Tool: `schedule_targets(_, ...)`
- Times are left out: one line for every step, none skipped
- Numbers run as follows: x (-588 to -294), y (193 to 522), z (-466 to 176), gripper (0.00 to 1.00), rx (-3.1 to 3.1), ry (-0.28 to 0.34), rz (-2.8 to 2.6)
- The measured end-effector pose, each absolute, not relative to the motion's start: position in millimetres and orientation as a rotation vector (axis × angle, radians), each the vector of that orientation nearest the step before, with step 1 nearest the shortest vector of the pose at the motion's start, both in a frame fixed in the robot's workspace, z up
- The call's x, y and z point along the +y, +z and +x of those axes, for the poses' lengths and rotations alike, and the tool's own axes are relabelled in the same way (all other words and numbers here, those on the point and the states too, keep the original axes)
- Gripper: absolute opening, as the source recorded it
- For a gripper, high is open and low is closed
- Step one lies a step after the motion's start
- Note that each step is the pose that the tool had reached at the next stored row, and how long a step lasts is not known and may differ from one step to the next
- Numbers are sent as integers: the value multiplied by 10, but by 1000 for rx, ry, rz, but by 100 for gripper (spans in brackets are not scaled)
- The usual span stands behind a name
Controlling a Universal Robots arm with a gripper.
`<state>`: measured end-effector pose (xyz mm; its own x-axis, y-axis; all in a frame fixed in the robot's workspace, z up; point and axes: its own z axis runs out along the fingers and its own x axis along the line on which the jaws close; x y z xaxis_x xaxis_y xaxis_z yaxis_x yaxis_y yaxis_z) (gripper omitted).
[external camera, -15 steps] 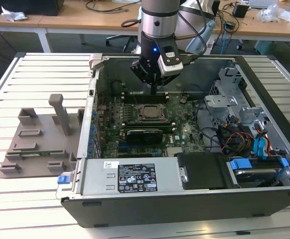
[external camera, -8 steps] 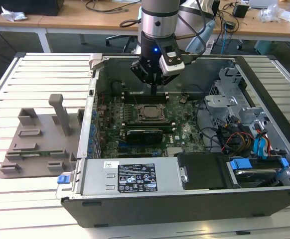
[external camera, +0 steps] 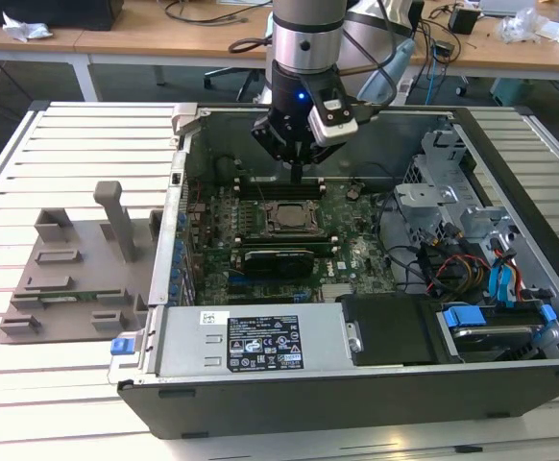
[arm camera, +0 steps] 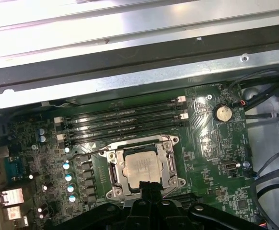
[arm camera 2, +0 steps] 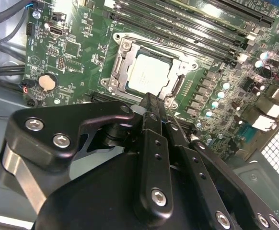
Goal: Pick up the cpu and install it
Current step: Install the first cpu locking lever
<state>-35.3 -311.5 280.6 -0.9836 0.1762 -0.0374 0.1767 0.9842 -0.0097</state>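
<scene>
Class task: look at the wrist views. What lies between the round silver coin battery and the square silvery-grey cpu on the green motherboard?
In the first wrist view, the metal socket frame edge and bare green board lie between the battery and the cpu.

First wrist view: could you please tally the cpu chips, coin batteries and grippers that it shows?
cpu: 1
coin battery: 1
gripper: 1
Total: 3
</scene>
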Motion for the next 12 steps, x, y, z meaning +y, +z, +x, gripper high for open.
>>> schedule_targets(-3115, 2806, -353, 11, 3093, -20, 269)
schedule_targets(-3115, 2806, -353, 11, 3094, -20, 261)
schedule_targets(-3115, 2806, -353, 11, 3095, -20, 249)
schedule_targets(-3115, 2806, -353, 11, 3095, -19, 244)
schedule_targets(-3116, 2806, -353, 11, 3096, -19, 239)
schedule_targets(-3115, 2806, -353, 11, 3097, -19, 227)
schedule_targets(-3116, 2806, -353, 11, 3097, -19, 217)
schedule_targets(-3115, 2806, -353, 11, 3098, -19, 208)
schedule_targets(-3115, 2806, -353, 11, 3098, -19, 199)
schedule_targets(-3116, 2806, -353, 11, 3099, -18, 185)
schedule_targets(-3115, 2806, -353, 11, 3100, -18, 174)
schedule_targets(-3115, 2806, -354, 11, 3100, -18, 162)
